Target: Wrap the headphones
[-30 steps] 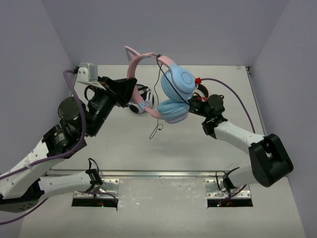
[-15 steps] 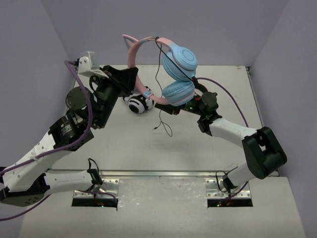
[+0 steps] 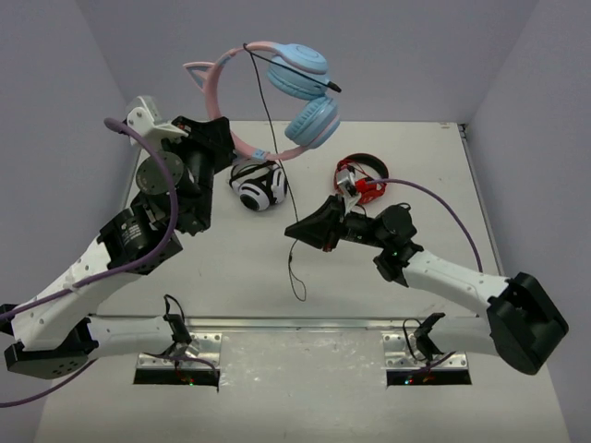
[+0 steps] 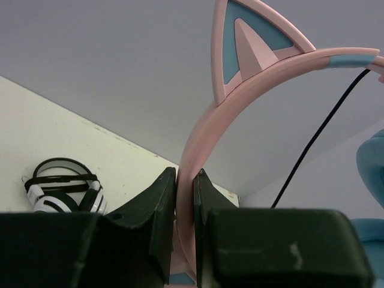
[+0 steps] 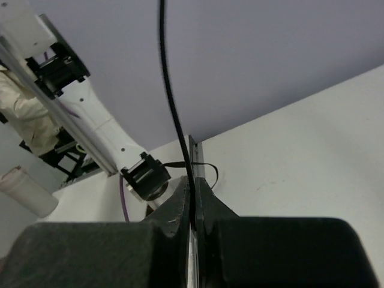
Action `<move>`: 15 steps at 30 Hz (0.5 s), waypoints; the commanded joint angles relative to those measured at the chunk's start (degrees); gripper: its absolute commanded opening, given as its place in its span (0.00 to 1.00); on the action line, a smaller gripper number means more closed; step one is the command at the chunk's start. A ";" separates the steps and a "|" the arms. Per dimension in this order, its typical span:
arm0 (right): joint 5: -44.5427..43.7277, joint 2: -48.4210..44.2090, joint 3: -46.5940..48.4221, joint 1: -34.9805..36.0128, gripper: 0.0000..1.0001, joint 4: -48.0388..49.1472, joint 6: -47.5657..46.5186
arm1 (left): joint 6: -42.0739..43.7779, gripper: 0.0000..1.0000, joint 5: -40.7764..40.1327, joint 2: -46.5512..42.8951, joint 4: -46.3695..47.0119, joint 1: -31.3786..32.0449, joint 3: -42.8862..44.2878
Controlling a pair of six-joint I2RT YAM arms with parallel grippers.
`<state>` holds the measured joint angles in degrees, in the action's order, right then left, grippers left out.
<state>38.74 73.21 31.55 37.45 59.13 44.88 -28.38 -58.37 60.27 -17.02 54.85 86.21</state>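
Top external view: left claw grips the headphones aloft; right claw seemingly pinches their cable.

Bright, even light from above; shadows on the table are faint. The wrist views' near fingers look soft.

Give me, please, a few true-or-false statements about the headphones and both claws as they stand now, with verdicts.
1. The left claw grips the headband. True.
2. The right claw is open, clear of the cable. False: it is shut on the cable.
3. The pink headphones rest on the table. False: they are held up in the air.
4. The red headphones lie on the table. True.
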 commanded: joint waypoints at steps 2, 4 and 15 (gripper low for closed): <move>-3.67 -5.44 1.24 5.35 0.01 -7.02 -7.35 | -3.09 0.00 -8.06 1.86 9.28 0.52 6.67; -3.76 -7.72 0.97 7.01 0.01 -8.15 -7.88 | 1.03 0.00 -10.35 4.66 10.07 0.43 8.87; -2.27 -11.43 10.45 13.52 0.01 -29.82 -15.61 | 23.97 0.00 -18.00 10.48 28.51 -2.11 3.89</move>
<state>33.32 61.14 37.08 50.02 39.70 32.27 -8.75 -71.72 72.29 -3.68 53.95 91.26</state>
